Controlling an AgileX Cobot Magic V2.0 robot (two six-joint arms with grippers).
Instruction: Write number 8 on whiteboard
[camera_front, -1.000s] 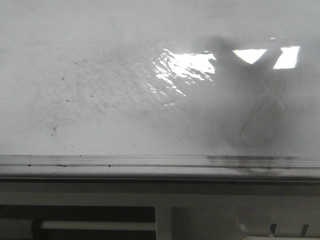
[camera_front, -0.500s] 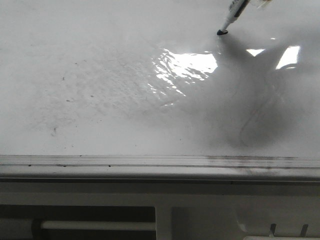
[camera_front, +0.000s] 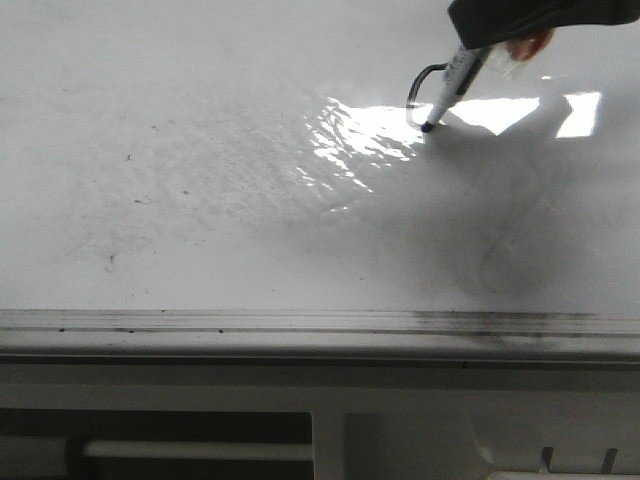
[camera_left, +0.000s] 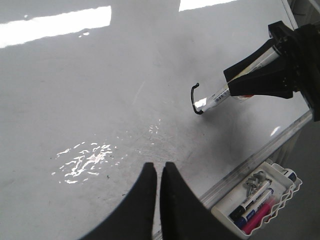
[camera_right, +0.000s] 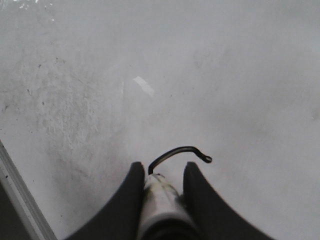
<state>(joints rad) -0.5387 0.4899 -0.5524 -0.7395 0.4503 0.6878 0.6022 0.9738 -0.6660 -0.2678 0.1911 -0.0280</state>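
Note:
The whiteboard (camera_front: 200, 200) (camera_left: 75, 75) (camera_right: 225, 75) is glossy white with grey smudges. My right gripper (camera_front: 480, 40) (camera_left: 240, 82) (camera_right: 162, 170) is shut on a white-barrelled black marker (camera_front: 452, 78) (camera_left: 220, 94) (camera_right: 162, 200), whose tip rests on the board. From the tip runs a short black hooked stroke (camera_front: 425, 72) (camera_left: 193, 95) (camera_right: 177, 151); a whole number 8 does not show. My left gripper (camera_left: 154, 170) hovers over the board near its edge, shut with nothing between its fingers.
A silvery edge strip (camera_front: 300, 322) borders the board's near side. A white tray (camera_left: 260, 197) with several markers hangs beyond that edge. Faint grey erased curves (camera_front: 520, 230) lie right of the bright glare (camera_front: 370, 135).
The marker came in from the upper right, dropped down-left onto the board and drew the hooked black stroke. The right gripper's dark body now shows at the top.

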